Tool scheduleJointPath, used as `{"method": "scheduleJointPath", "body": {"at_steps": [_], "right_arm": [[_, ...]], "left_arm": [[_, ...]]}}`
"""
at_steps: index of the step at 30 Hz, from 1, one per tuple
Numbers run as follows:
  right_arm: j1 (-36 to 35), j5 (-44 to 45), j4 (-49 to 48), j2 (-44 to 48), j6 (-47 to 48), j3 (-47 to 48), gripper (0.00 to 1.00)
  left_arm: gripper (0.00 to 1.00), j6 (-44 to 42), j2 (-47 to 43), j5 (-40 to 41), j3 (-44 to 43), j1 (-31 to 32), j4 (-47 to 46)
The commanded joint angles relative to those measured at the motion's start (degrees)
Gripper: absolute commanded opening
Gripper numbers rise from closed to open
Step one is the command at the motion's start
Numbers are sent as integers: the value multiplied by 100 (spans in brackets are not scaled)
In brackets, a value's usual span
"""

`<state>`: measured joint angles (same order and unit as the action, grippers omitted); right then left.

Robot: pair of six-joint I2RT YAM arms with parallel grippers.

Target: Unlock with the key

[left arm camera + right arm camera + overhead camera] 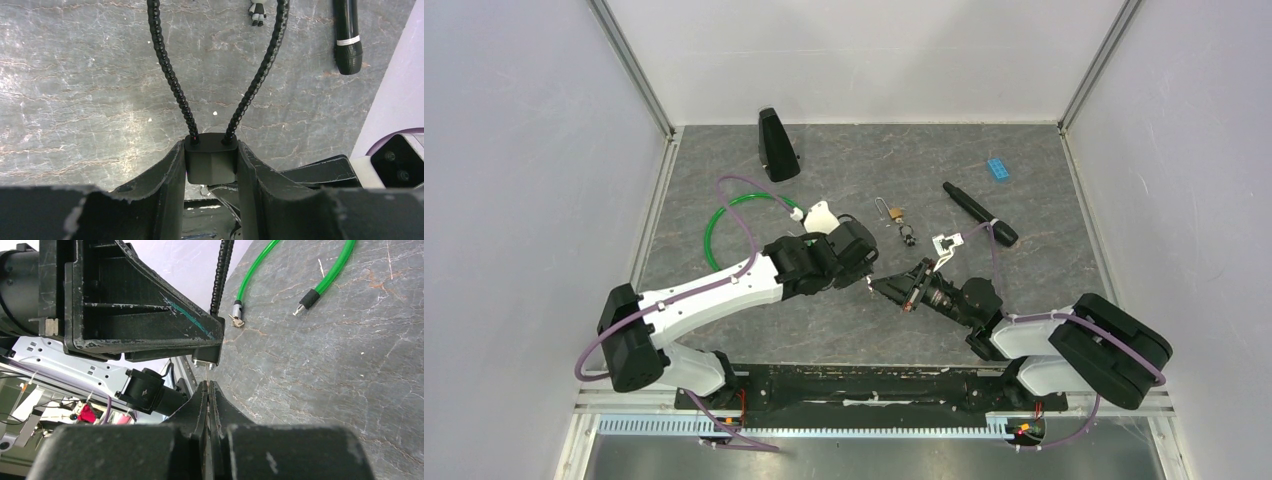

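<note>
My left gripper (211, 152) is shut on the black lock body (211, 162), holding it by its sides. The lock's black cable loop (172, 80) runs away over the table. In the top view the left gripper (865, 266) and the right gripper (892, 289) meet tip to tip near the table's middle. The right gripper (208, 388) is shut on the key (206, 374), a thin metal blade seen edge-on. The blade points up at the lock's underside (204, 359), just below the left finger (145, 305). Whether the blade is in the keyhole is hidden.
A green cable lock (729, 215) lies behind the left arm. A small brass padlock (894, 212), a small black-and-white figure, a black pen-like stick (977, 213), a blue block (997, 168) and a black wedge (776, 146) lie farther back. White walls enclose the table.
</note>
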<state>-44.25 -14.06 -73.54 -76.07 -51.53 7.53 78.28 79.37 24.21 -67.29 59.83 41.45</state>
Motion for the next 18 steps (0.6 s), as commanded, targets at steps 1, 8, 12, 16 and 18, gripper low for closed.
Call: {"method": "scheduleJointPath", "body": {"at_steps": [1,8,12,16,18], "right_arm": [[48,511,145,84,-9,101,0],[65,608,-81,191,-179,-19,0],[198,497,-99,326,-128,-88,0],[388,228,-130,396,10,-113,0],[400,163,-191,391,85,-100,0]], "left_arm": [[2,3,99,7,-361,323,-98],[2,22,286,207,-433,599,2],[2,0,235,197,-347,611,62],[2,-231,30,251,-303,609,92],[2,-285,-39,210,-303,613,91]]}}
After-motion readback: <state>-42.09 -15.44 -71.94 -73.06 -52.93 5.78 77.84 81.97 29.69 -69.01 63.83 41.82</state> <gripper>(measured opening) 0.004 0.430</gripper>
